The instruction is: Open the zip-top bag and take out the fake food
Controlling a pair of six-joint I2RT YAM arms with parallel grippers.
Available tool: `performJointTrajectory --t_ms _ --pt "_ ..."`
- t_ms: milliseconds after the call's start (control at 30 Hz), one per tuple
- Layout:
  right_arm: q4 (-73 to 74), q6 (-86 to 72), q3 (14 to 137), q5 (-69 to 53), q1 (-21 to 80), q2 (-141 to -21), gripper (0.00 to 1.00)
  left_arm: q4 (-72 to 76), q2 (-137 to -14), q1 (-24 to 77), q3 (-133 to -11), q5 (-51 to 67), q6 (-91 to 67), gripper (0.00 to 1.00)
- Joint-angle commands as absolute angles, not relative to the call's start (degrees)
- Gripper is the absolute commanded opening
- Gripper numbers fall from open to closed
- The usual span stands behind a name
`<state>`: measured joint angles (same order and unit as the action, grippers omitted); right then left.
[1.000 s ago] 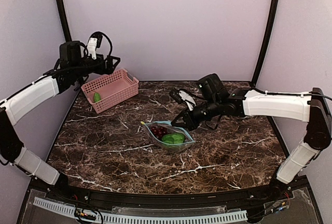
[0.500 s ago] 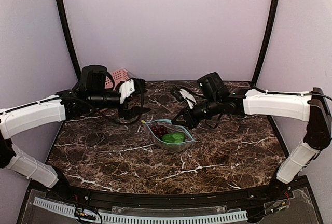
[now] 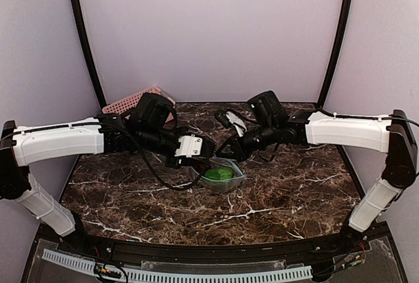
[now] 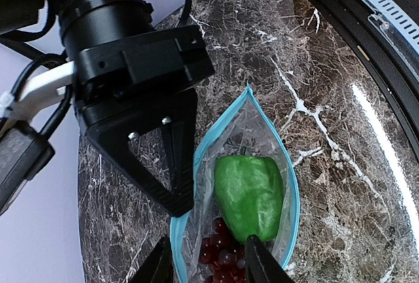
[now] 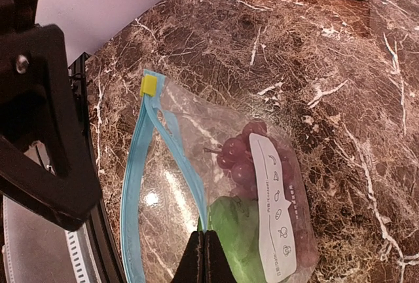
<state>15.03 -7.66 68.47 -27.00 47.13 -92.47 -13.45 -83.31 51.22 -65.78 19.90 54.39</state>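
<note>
Grapes [image 5: 245, 155] show in wrist views, hidden overhead behind left hand [image 3: 208, 158].

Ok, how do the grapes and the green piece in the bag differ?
The grapes are a dark red-purple cluster of small beads; the green piece is one smooth lump. The green piece is bright and looks bulkier than the grapes. Both lie together inside the zip-top bag.

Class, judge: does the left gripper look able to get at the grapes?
Probably yes: the right gripper holds the zip-top bag by its open mouth, and the left gripper straddles the grapes.
</note>
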Motion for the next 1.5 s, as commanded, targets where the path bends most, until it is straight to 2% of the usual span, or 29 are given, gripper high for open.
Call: performJointTrajectory --t_ms 0,367,567,633,700,733,867,1100,1467 --pt "14.4 -8.0 69.8 -27.7 46.4 -93.1 0.00 -19.1 -86.7 52.7 -68.8 17.4 57.7 0.34" --pt "14.2 -8.1 69.7 -28.2 46.3 -93.0 0.00 -24.0 -97.6 55.0 -77.1 13.8 60.2 0.29" --pt "14.1 -8.1 69.4 -28.1 46.2 -93.0 0.00 -26.3 -101.5 55.8 -79.5 11.7 61.5 0.33" --pt "13.9 -8.2 69.3 -28.3 46.1 -93.2 0.00 -26.3 -102.1 55.8 -79.7 11.5 61.4 0.38" --pt "13.8 -8.3 69.4 -28.5 46.0 -93.4 0.00 -26.2 -102.8 55.9 -80.1 10.8 61.0 0.50" --pt "13.8 -8.3 69.3 -28.5 45.9 -93.5 0.00 -26.1 -103.2 56.0 -80.3 10.5 60.4 0.60" --pt "13.8 -8.4 69.3 -28.7 45.7 -93.7 0.00 -26.0 -103.4 56.2 -79.9 11.3 59.6 0.74" --pt "13.7 -8.9 69.1 -29.4 45.4 -94.2 0.00 -26.5 -104.8 56.5 -80.1 11.6 57.8 0.84" --pt "13.4 -9.3 68.5 -30.4 45.4 -94.7 0.00 -24.8 -109.6 56.6 -81.6 8.1 55.1 0.83"
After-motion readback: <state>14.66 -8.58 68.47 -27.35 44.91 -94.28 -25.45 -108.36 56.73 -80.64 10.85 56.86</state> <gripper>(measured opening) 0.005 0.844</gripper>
